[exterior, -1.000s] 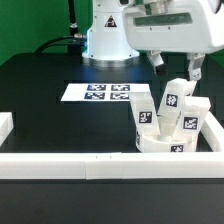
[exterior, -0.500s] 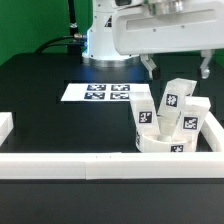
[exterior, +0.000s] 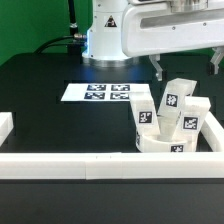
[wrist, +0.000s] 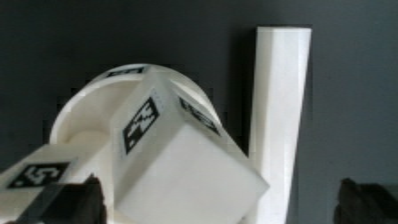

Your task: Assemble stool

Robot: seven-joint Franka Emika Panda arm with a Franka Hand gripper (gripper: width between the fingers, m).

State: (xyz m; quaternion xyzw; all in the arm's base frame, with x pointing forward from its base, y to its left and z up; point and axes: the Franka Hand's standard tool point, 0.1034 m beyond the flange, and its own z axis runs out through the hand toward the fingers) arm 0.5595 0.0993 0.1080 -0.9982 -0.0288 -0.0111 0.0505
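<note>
The stool parts are white plastic and sit clustered at the exterior view's right, in the corner made by the white border rails (exterior: 100, 163), on the black worktop (exterior: 40, 90). The round disc seat (exterior: 168, 145) lies flat at the base of the cluster; only its rim with a black-and-white tag shows under the legs. Three short blocky legs stand up from it, each carrying a square tag. The leg nearest the exterior view's left (exterior: 144, 112) stands roughly upright, long axis near vertical. The middle leg (exterior: 171, 103) also stands on end, tilted slightly toward the exterior view's right, and rises highest. The third leg (exterior: 194, 115) leans the same way, standing on the seat. In the wrist view the seat (wrist: 111, 100) shows as a curved white rim, with one leg (wrist: 169, 160) standing on it, its white end toward the camera and two tagged faces visible; a rail (wrist: 281, 110) runs straight just beside them. The marker board (exterior: 97, 93) lies flat on the worktop, well apart from the cluster. The gripper (exterior: 186, 68) hangs above the legs, touching nothing, its fingers (exterior: 157, 69) spread wide and empty.
</note>
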